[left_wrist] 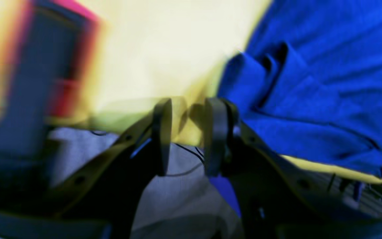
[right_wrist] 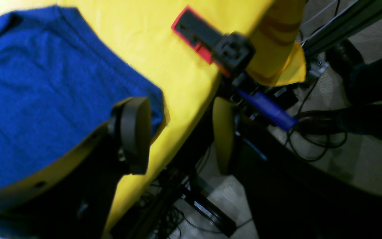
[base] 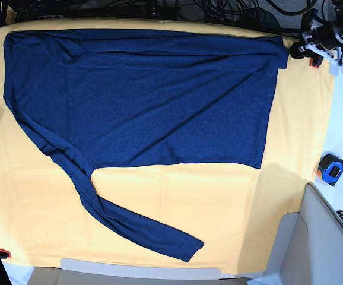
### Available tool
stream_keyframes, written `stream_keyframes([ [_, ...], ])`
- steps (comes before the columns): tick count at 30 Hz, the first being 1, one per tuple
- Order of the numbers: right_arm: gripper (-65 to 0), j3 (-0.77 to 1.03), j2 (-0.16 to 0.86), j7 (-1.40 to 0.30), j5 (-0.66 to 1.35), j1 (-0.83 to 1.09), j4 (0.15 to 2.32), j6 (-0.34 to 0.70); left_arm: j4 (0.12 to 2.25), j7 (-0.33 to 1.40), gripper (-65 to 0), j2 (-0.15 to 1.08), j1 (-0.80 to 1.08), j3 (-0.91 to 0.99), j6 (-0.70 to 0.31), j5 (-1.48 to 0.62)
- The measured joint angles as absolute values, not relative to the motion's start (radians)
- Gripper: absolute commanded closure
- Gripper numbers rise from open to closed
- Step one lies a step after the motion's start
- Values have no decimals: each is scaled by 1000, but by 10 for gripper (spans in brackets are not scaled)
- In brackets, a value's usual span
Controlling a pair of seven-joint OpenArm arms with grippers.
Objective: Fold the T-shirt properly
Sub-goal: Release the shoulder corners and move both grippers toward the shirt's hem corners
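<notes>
You've got the T-shirt (base: 153, 101) spread flat over the yellow cloth (base: 177, 208), body toward the far edge, one long sleeve trailing diagonally to the near edge. Red-and-black clamps (right_wrist: 211, 39) pin the cloth at the corners, and a blue-and-black tape measure (base: 332, 169) sits just off the cloth's edge. No readable writing anywhere, too blurry or too small. Your left gripper (left_wrist: 187, 132) hangs at the table edge just beside a bunched fold of the shirt, fingers (left_wrist: 162, 132) parted with only yellow cloth showing between them, nothing gripped. Your right gripper (right_wrist: 177, 132) is partly open off the table edge, one finger over the shirt's corner, empty.
</notes>
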State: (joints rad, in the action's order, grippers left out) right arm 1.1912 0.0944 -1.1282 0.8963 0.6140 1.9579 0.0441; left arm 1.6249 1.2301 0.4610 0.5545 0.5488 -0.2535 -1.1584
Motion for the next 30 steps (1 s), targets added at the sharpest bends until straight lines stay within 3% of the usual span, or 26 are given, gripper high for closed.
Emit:
stream_keyframes([
  [10, -284, 1195, 89, -1131, 894, 548, 1959, 44, 1620, 1368, -149, 459, 487, 623, -257, -1153],
  [19, -283, 1085, 69, -1133, 888, 446, 1952, 41, 1620, 1389, -149, 458, 284, 620, -421, -1159],
  [25, -285, 1002, 86, -1133, 881, 326, 1950, 35, 1602, 1401, -151, 453, 171, 506, -420, -1143],
  [30, -284, 808, 171, -1128, 724, 144, 1852, 41, 1432, 1385, -151, 453, 34, 388, -424, -1003],
])
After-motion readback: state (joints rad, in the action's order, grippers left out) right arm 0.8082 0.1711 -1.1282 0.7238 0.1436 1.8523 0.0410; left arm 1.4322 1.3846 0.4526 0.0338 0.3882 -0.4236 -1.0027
